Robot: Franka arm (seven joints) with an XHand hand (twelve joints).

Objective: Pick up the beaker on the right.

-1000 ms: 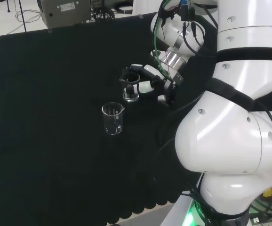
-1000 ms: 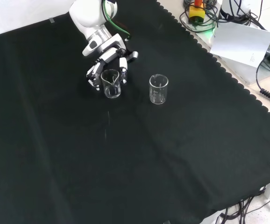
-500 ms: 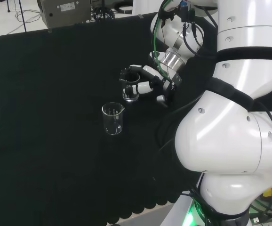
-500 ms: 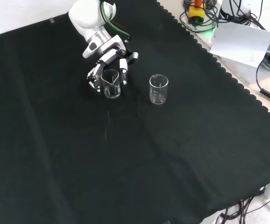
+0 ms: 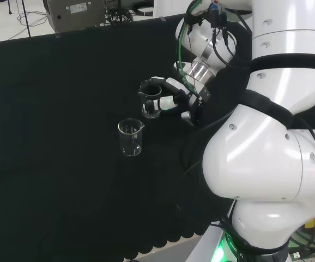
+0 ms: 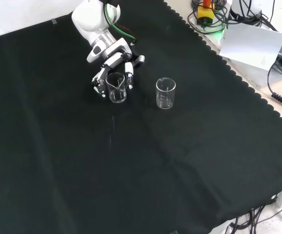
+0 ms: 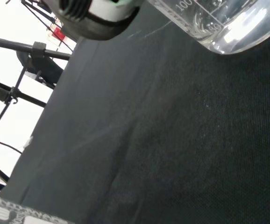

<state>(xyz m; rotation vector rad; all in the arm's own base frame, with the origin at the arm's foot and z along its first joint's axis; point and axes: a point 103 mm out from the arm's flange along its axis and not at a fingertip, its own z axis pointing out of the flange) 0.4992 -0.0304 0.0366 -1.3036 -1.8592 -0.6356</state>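
Two clear glass beakers; black-and-white hand [image 6: 112, 73] curls round one [image 6: 116, 88] at the other's [image 6: 165, 93] nine o'clock. Grasp not yet made; closing the fingers seems next.

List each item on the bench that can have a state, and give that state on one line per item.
Hand: fingers curled round one beaker.
Beaker at the hand: upright, not yet gripped, looks empty.
Other beaker: upright on the cloth, apart from the hand, looks empty.
Black cloth: spread flat over the bench.
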